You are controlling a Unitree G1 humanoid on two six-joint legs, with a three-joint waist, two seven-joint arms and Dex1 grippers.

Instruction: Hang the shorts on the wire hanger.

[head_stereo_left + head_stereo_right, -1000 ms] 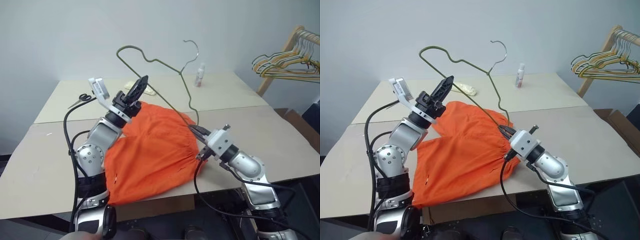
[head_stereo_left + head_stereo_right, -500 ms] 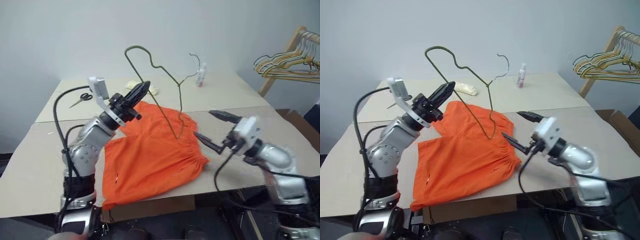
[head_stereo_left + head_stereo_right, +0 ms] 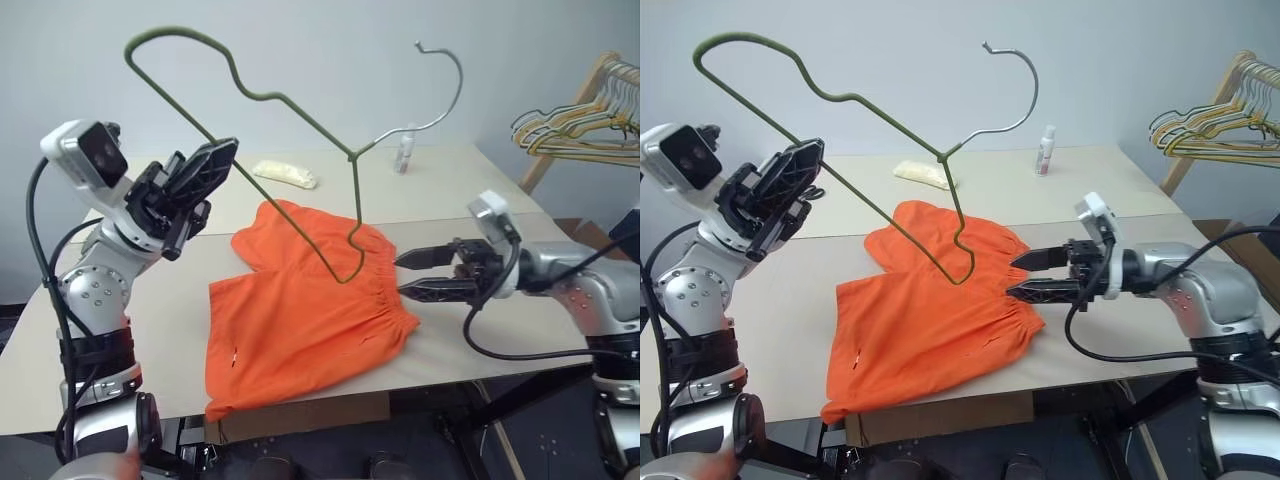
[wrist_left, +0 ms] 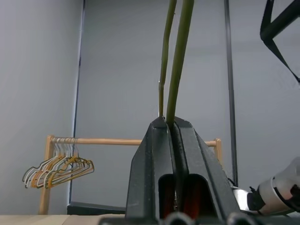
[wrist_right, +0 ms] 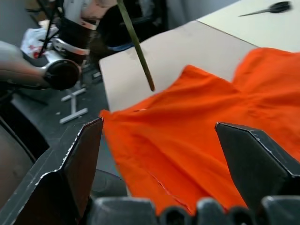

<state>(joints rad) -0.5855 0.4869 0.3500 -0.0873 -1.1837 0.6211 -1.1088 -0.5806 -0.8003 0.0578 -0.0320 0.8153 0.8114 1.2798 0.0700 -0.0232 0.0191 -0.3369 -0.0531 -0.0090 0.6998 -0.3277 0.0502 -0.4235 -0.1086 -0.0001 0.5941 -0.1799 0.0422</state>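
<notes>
Currently: left pincer (image 3: 200, 170) clamped on the wire hanger (image 3: 300, 110), raised above the shorts (image 3: 310, 310) spread flat on the bench (image 3: 480, 190). Right pincer (image 3: 412, 275) fingers apart, beside the waistband.

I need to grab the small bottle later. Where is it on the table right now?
The bottle stands upright near the table's far edge, right of centre in the head views, behind the wire hanger and beyond the shorts.

Left pincer (image 3: 205, 170) clamped, right pincer (image 3: 412, 275) agape
</notes>
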